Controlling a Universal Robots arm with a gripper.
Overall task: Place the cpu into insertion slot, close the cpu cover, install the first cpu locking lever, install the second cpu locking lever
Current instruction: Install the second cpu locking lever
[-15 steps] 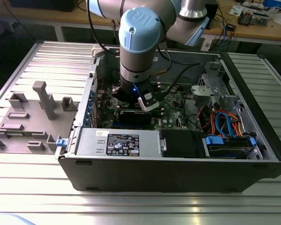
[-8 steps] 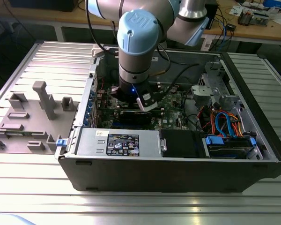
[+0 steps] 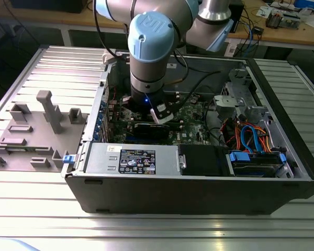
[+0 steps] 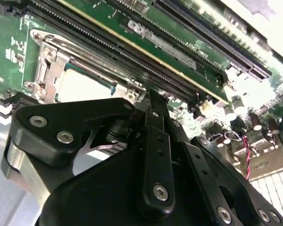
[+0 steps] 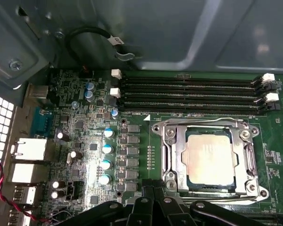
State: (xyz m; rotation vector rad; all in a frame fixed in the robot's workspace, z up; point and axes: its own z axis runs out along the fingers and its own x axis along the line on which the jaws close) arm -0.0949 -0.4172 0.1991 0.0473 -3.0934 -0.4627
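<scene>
Silver-grey metal marks the cpu (image 5: 210,157), which is seated in the insertion slot (image 5: 172,162) on the green motherboard (image 5: 85,141), just beside the black memory slots (image 5: 188,96). The cpu cover (image 5: 249,162) is seen lying closed around the chip, framing it. The gripper (image 5: 153,192) is held just above the socket's edge, its black fingers (image 4: 156,141) drawn narrowly together with nothing between them. The arm (image 3: 149,57) is lowered into the open computer case (image 3: 199,196).
</scene>
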